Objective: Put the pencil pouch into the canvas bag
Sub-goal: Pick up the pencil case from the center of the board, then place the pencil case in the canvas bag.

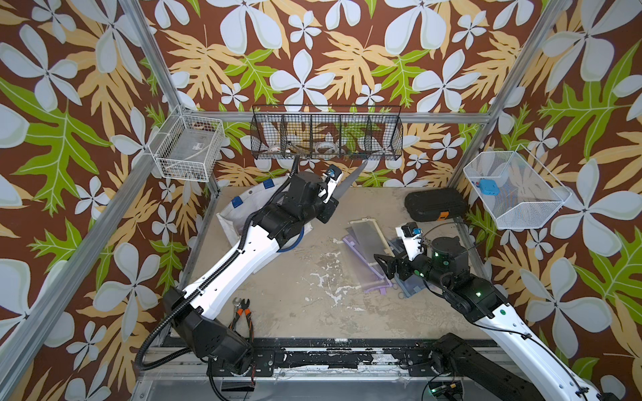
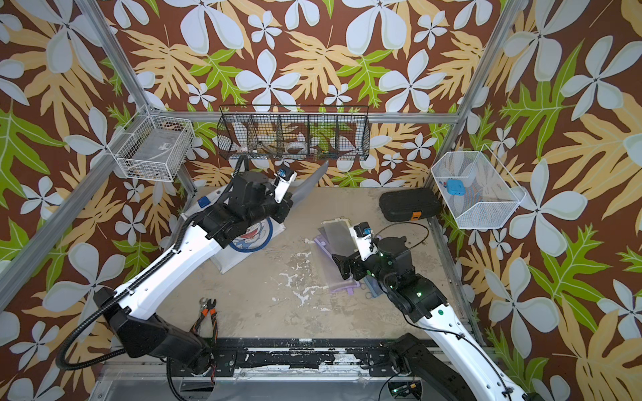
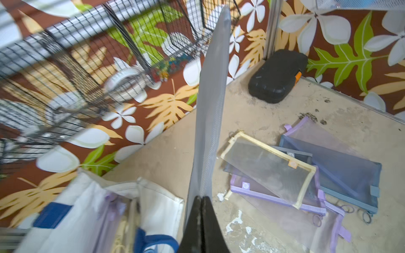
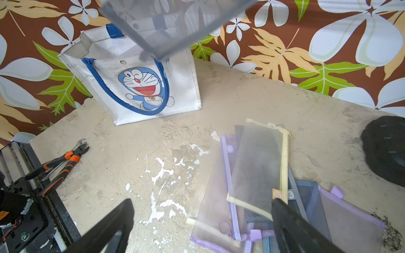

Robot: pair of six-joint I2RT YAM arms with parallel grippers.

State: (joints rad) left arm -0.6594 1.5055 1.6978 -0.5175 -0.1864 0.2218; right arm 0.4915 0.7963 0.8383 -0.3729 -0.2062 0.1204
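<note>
**Grey pouch pinched and lifted beside the tote**

I am stretching my left arm [image 1: 243, 250] forward toward the middle of the back, wrist raised. My left pincer [image 3: 202, 198] is squeezing its tips tight on the lower edge of the grey mesh pencil pouch [image 3: 210, 98]. The pouch is standing edge-on in the air, pointing up toward the black wire basket [image 1: 326, 133]. It is hanging near the open top of the canvas bag [image 4: 188, 87], not inside it. My right arm [image 1: 486, 298] is held well above the pile of mesh pouches [image 4: 258, 164], with my right pincer [image 4: 201, 201] gaping wide and gripping nothing. In both top views my left arm is covering most of the bag. The bag's inside is showing only as blur in the left wrist view, and the right wrist view is cutting off part of the pouch.
</note>
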